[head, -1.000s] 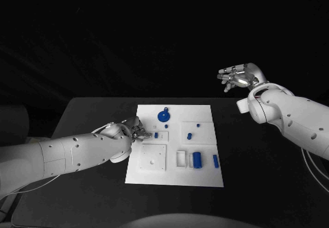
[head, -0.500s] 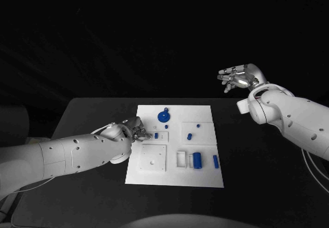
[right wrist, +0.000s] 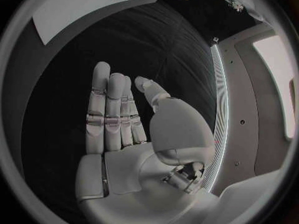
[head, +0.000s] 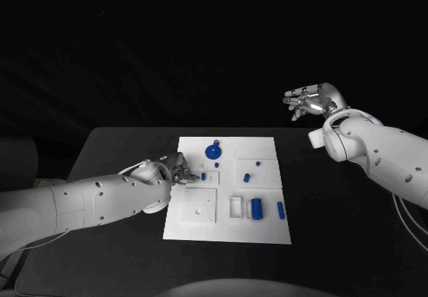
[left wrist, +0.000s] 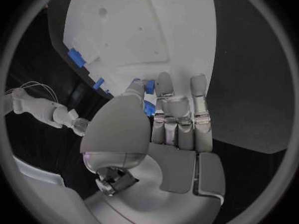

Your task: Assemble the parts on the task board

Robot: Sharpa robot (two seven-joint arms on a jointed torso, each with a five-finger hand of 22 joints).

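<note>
The white task board (head: 268, 229) lies in the middle of the black table. My left hand (head: 177, 170) rests at the board's left edge, its thumb and a finger pinching a small blue part (head: 203, 176). In the left wrist view that blue part (left wrist: 149, 86) sits between the fingertips of my left hand (left wrist: 168, 129), over the board (left wrist: 156, 30). My right hand (head: 312, 100) hangs high beyond the table's far right corner, fingers apart and holding nothing. The right wrist view shows the right hand (right wrist: 124, 124) with straight fingers and a bare palm.
On the board lie a blue round disc (head: 213, 151), two small blue pegs (head: 258, 164) (head: 246, 177), a blue cylinder (head: 256, 208), a blue bar (head: 280, 210) and a white square plate (head: 199, 205). Bare black table (head: 339, 204) flanks the board on both sides.
The left forearm and hand have shifted very slightly at the board's left edge. The right hand has stayed where it was.
</note>
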